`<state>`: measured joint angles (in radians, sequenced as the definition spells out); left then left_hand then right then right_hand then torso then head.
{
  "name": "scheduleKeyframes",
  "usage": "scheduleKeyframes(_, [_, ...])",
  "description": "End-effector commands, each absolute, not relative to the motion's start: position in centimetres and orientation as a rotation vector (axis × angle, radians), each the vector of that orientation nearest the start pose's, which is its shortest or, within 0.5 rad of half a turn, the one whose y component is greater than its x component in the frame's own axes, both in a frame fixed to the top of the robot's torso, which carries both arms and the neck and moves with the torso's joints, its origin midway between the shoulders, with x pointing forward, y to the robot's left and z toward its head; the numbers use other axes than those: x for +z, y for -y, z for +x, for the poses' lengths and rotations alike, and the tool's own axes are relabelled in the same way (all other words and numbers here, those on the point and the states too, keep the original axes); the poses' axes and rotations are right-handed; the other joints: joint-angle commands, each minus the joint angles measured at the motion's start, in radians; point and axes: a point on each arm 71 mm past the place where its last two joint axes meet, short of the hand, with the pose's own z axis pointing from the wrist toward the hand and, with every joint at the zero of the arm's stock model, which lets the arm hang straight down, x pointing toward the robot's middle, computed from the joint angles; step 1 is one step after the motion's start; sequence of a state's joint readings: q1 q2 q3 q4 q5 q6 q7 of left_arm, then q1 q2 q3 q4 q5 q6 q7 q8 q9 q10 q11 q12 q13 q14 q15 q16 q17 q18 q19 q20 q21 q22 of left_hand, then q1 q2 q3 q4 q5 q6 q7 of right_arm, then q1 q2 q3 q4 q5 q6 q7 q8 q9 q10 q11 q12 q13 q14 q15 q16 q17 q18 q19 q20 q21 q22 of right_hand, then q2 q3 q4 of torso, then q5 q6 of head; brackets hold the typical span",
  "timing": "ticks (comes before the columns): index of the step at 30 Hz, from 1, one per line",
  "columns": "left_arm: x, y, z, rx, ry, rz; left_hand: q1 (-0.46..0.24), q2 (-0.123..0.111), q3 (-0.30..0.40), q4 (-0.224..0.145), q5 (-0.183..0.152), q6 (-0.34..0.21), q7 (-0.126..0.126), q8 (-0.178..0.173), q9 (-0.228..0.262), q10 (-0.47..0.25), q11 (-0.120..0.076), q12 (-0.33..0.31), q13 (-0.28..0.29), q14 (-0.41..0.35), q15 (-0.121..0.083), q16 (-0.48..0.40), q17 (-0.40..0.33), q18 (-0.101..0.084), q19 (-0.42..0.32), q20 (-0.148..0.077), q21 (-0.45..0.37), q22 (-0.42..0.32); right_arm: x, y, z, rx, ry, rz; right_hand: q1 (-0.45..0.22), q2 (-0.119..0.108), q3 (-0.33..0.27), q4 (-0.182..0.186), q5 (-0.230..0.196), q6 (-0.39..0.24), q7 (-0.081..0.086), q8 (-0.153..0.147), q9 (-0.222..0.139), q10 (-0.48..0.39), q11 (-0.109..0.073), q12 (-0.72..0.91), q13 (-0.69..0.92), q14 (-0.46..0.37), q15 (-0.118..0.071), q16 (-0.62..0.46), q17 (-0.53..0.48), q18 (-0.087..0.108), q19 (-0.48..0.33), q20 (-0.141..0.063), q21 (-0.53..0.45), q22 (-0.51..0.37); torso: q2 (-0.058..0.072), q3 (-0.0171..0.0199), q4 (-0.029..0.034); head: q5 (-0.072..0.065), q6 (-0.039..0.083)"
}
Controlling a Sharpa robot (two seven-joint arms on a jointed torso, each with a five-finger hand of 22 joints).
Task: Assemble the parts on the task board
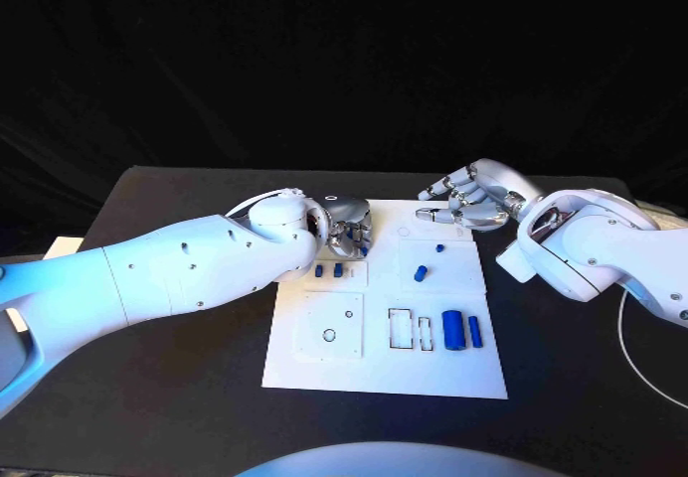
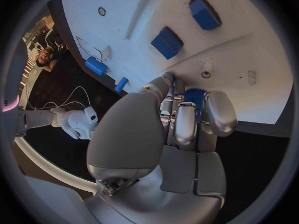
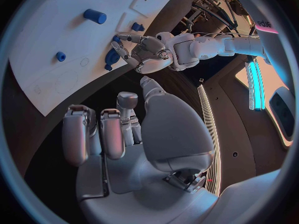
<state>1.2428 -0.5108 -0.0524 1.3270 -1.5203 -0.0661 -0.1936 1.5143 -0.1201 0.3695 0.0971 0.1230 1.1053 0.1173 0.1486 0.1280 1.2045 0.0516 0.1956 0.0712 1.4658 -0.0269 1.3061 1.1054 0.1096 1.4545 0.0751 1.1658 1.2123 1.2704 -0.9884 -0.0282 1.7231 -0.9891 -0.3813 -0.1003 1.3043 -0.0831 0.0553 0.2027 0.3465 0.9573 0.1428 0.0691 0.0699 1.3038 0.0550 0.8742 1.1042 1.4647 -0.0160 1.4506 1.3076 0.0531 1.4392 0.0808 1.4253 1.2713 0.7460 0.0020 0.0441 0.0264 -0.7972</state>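
While your left robot hand (image 1: 341,231) sits over the far left part of the white task board (image 1: 330,373), its fingers (image 2: 185,122) are curled around a blue part (image 2: 194,95), which it grips just above the board surface. Your right robot hand (image 1: 473,197) hangs off the board's far right corner, over the black bench (image 1: 172,397); its fingers (image 3: 114,133) are curled shut and it grasps nothing. On the board you have two small blue blocks (image 1: 328,269) just beside the left robot hand, two small blue pieces (image 1: 421,271) near the middle, and a blue cylinder (image 1: 453,330) with a slimmer blue bar (image 1: 474,332) touching or just beside it toward the right edge.
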Motion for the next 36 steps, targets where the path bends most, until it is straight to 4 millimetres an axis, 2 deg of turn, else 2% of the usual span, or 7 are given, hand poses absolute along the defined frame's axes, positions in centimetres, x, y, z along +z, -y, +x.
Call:
scheduleKeyframes(1, [-19.1,-8.1,51.0,-0.640,-1.822,0.394,0.005,-0.003,0.010,-0.004,-0.006,0.006,0.000,-0.004,-0.001,0.007,0.000,-0.007,0.000,0.027,-0.004,0.002,-0.002,-0.020,0.000,-0.005,0.004,0.002,-13.6,21.7,46.0,0.912,-1.679,0.271,0.000,0.011,-0.004,-0.001,0.007,0.008,0.000,0.001,0.000,-0.004,-0.003,0.002,0.001,0.066,-0.008,-0.004,0.075,0.009,-0.002,-0.001,-0.003,0.001,0.000,0.0003,-0.0006,0.000,0.002])
scheduleKeyframes(10, [-18.5,-8.5,50.7,-0.684,-1.770,0.359,-0.013,-0.014,0.050,-0.026,-0.006,0.019,0.012,-0.017,-0.009,0.022,0.006,-0.033,0.000,0.025,0.001,0.003,-0.016,-0.023,0.002,-0.002,0.020,0.020,-13.7,21.7,46.1,0.911,-1.681,0.271,0.000,0.011,-0.004,-0.001,0.007,0.008,0.000,0.001,0.000,-0.004,-0.003,0.002,0.001,0.066,-0.008,-0.004,0.075,0.009,-0.002,-0.001,-0.003,0.001,-0.001,-0.0011,0.0004,-0.006,0.005])
scheduleKeyframes(15, [-17.8,-9.0,50.4,-0.713,-1.753,0.331,-0.022,-0.019,0.057,-0.030,-0.007,0.025,0.012,-0.020,-0.011,0.029,0.007,-0.038,0.001,0.024,0.001,0.002,-0.023,-0.024,0.004,-0.002,0.027,0.027,-13.7,21.8,46.1,0.908,-1.682,0.272,0.000,0.011,-0.004,-0.001,0.007,0.008,0.000,0.001,0.000,-0.004,-0.003,0.002,0.001,0.066,-0.008,-0.004,0.075,0.009,-0.002,-0.001,-0.003,0.001,-0.003,0.0005,0.0024,-0.004,0.007])
scheduleKeyframes(25, [-16.4,-11.7,50.3,-0.712,-1.745,0.263,-0.032,-0.023,0.064,-0.034,-0.008,0.032,0.012,-0.022,-0.013,0.037,0.006,-0.045,0.002,0.023,0.001,0.001,-0.031,-0.027,0.008,-0.001,0.042,0.041,-13.8,22.1,46.3,0.898,-1.683,0.279,0.000,0.011,-0.004,-0.001,0.007,0.008,0.000,0.001,0.000,-0.004,-0.003,0.002,0.001,0.066,-0.008,-0.004,0.075,0.009,-0.002,-0.001,-0.003,0.001,-0.002,0.0007,0.0030,-0.001,0.015])
scheduleKeyframes(28, [-16.4,-12.6,50.4,-0.694,-1.760,0.248,-0.034,-0.024,0.065,-0.035,-0.008,0.033,0.012,-0.023,-0.013,0.038,0.006,-0.046,0.002,0.023,0.001,0.001,-0.033,-0.027,0.009,-0.001,0.043,0.042,-13.9,22.2,46.3,0.895,-1.684,0.281,0.000,0.011,-0.004,-0.001,0.007,0.008,0.000,0.001,0.000,-0.004,-0.003,0.002,0.001,0.066,-0.008,-0.004,0.075,0.009,-0.002,-0.001,-0.003,0.001,-0.001,-0.0014,0.0019,0.000,0.013])
scheduleKeyframes(36, [-16.8,-13.7,50.5,-0.666,-1.817,0.233,-0.043,-0.027,0.068,-0.035,-0.008,0.034,0.012,-0.026,-0.015,0.040,0.006,-0.052,0.002,0.022,0.001,0.000,-0.037,-0.027,0.008,-0.001,0.044,0.044,-14.0,22.2,46.3,0.894,-1.686,0.283,0.000,0.011,-0.004,-0.001,0.007,0.008,0.000,0.001,0.000,-0.004,-0.003,0.002,0.001,0.066,-0.008,-0.004,0.075,0.009,-0.002,-0.001,-0.003,0.001,-0.001,-0.0004,0.0023,0.001,0.011])
